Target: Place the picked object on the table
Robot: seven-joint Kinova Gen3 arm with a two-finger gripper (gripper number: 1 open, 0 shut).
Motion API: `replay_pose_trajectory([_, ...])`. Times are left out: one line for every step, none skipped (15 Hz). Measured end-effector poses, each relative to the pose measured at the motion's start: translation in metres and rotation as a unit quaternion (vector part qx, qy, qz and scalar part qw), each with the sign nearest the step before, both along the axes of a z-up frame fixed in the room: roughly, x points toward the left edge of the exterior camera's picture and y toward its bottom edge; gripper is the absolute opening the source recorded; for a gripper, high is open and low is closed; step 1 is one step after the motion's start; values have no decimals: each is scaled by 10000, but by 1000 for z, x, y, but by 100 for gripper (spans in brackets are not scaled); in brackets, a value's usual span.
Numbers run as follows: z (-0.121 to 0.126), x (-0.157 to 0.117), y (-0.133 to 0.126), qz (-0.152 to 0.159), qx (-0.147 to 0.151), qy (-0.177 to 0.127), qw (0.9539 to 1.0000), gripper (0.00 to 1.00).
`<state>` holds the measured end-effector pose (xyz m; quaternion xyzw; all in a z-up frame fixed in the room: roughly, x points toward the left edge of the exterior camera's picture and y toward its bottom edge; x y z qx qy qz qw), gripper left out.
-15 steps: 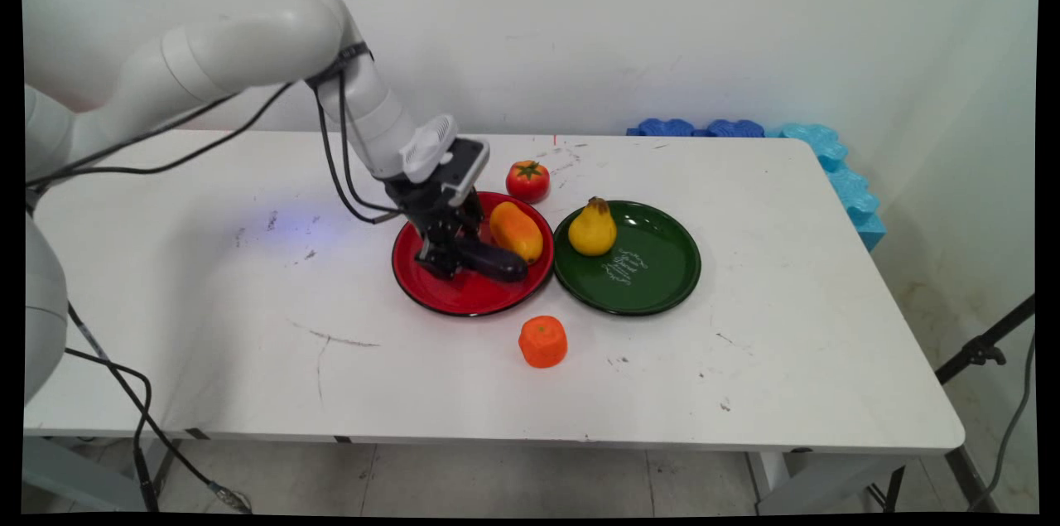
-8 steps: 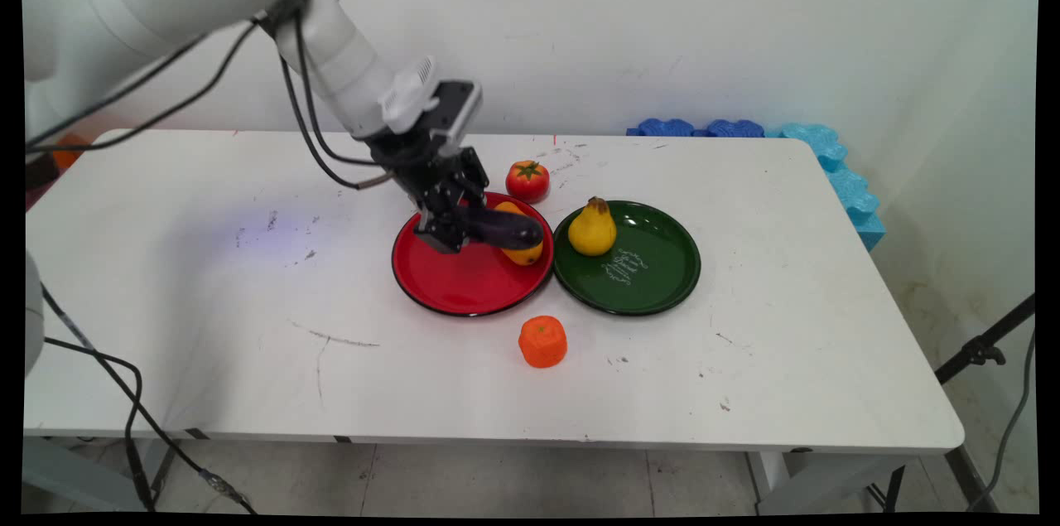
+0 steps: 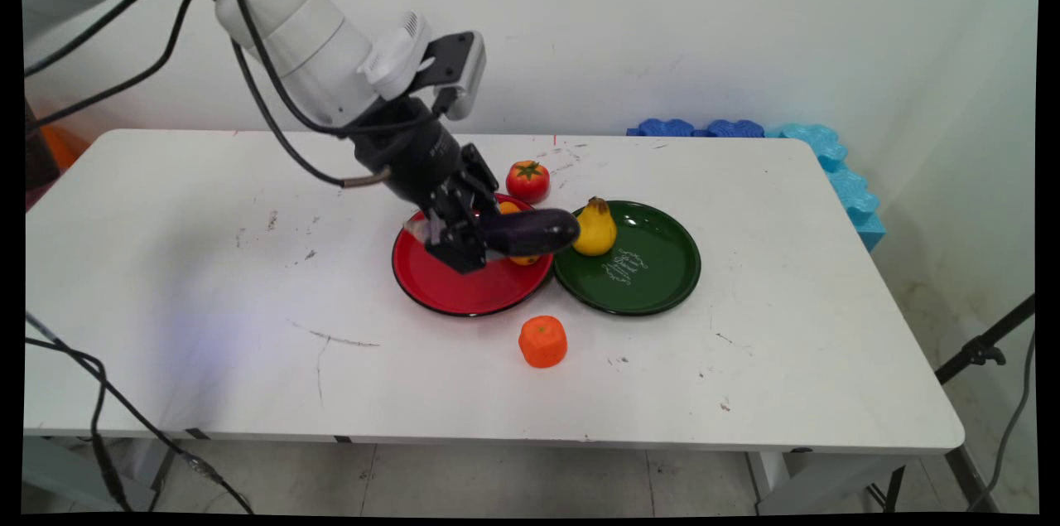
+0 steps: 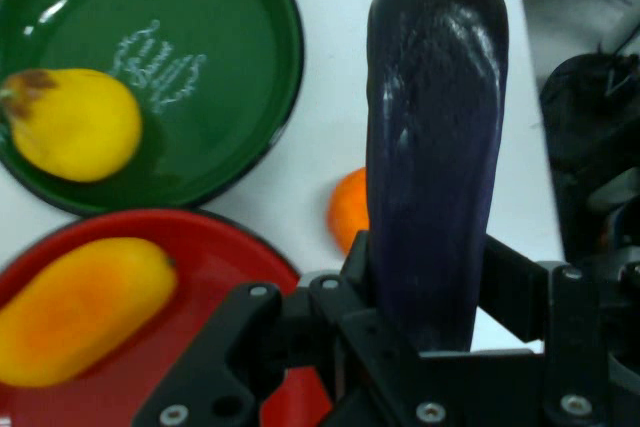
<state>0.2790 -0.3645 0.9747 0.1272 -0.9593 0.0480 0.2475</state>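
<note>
My gripper [image 3: 465, 238] is shut on a dark purple eggplant [image 3: 530, 231], holding it around its body above the red plate [image 3: 447, 290]. The eggplant sticks out sideways toward the green plate [image 3: 654, 269], its far end near the yellow pear [image 3: 594, 229]. In the hand view the eggplant [image 4: 432, 137] rises straight up between the fingers of the gripper [image 4: 425, 332]. An orange-yellow mango [image 4: 75, 312] lies on the red plate [image 4: 215, 247] and is mostly hidden behind the eggplant in the main view. The pear [image 4: 70, 124] sits on the green plate [image 4: 230, 47].
A red tomato [image 3: 527, 180] stands on the table behind the red plate. An orange fruit [image 3: 543, 341] sits in front of the two plates and also shows as the orange [image 4: 348, 209] in the hand view. Blue foam pieces [image 3: 820, 149] line the table's far right corner.
The gripper has lifted the eggplant off the red plate and carried it up and to the right, toward the green plate. The arm has risen.
</note>
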Motion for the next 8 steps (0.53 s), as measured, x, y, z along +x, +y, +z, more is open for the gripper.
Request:
replay_pose_trajectory([-3, -6, 9, 123, 87, 21, 9999, 0])
replay_pose_trajectory([-7, -13, 16, 244, 173, 32, 9995, 0])
replay_pose_trajectory([-13, -18, 22, 347, 232, 32, 9991, 0])
replay_pose_trajectory([-17, -21, 26, 411, 269, 29, 9988, 0])
replay_pose_trajectory([-22, -25, 29, 491, 311, 21, 9983, 0])
replay_pose_trajectory([-29, -29, 33, 566, 353, 11, 9978, 0])
replay_pose_trajectory([-37, -33, 37, 651, 403, -7, 9971, 0])
replay_pose_trajectory([-47, -38, 41, 740, 453, -32, 9962, 0])
